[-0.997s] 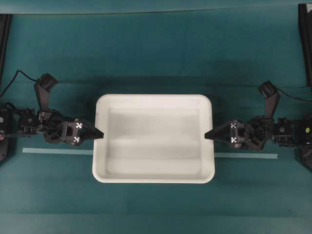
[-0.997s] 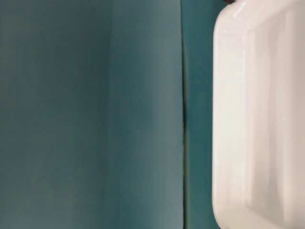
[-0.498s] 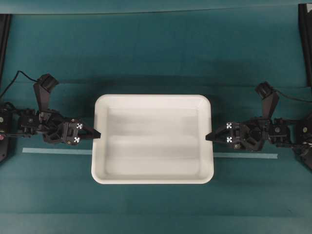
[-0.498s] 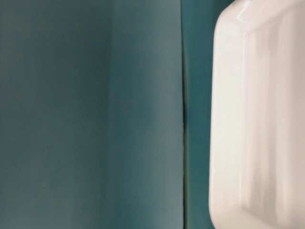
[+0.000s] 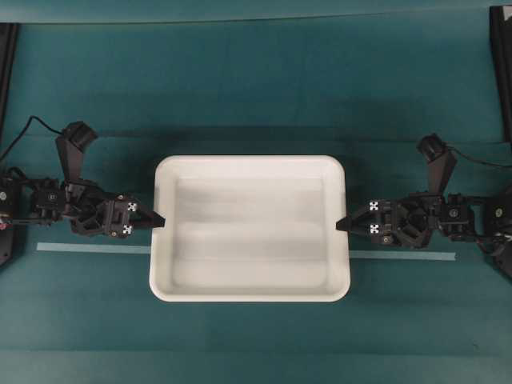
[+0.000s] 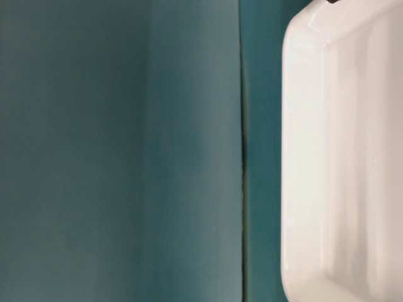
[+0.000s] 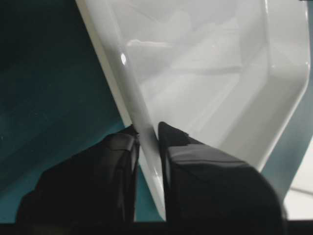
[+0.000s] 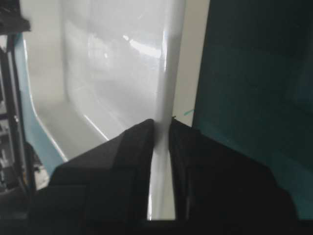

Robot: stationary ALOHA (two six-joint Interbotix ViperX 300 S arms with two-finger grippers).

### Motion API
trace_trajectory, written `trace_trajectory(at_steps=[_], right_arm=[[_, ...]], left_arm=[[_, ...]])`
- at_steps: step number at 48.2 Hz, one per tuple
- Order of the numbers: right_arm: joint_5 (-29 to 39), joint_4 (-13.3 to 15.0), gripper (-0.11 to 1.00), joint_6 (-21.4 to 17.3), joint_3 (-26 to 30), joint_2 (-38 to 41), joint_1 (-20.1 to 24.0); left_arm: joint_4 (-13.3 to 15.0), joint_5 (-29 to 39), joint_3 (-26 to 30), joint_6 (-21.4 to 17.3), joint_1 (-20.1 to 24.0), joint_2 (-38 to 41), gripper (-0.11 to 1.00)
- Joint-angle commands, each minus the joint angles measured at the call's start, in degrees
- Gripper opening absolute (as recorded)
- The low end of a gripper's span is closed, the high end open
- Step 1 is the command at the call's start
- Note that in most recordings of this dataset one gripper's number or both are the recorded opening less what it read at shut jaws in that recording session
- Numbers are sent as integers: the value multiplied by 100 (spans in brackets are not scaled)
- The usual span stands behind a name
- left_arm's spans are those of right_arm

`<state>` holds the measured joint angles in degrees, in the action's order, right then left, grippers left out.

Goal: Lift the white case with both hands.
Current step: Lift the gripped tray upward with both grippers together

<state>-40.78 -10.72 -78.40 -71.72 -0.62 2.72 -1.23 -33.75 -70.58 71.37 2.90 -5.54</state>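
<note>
pinching the opposite short rims of the white case (image 5: pixel 250 228), both grippers are now clamped on thin plastic: a second ago their jaws stood wider at those rims, and since then they have closed and stayed closed. the left gripper (image 5: pixel 159 222) holds the rim on the left-edge side of the surface, and the left wrist view shows the white lip sandwiched between its two dark fingers (image 7: pixel 122 161). the right gripper (image 5: pixel 340 226) does the same on the right-edge side, its fingers (image 8: pixel 139 147) pressed on either side of the upright rim. the case sits near the middle of the teal surface (image 5: pixel 256 96), across the pale tape line (image 5: pixel 92 249) that runs toward both side edges. compared with a second ago the case looks barely shifted, perhaps a touch toward the left edge, and whether it has left the surface cannot be told. with both grips seated, the lift itself seems the step in hand; uneven rising could tilt the glossy case or let a rim slip.
</note>
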Motion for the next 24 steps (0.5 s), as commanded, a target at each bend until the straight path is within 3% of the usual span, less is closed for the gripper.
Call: trace_trajectory(at_steps=[1,24], right_arm=[[-18,-9,11,-70,114,105,26],[211,-9,11,-545,114,-325,167]], left_arm=[[-9,-26,158,-53,-9,53,9],[-9,483,492,9,-18,-431,9]])
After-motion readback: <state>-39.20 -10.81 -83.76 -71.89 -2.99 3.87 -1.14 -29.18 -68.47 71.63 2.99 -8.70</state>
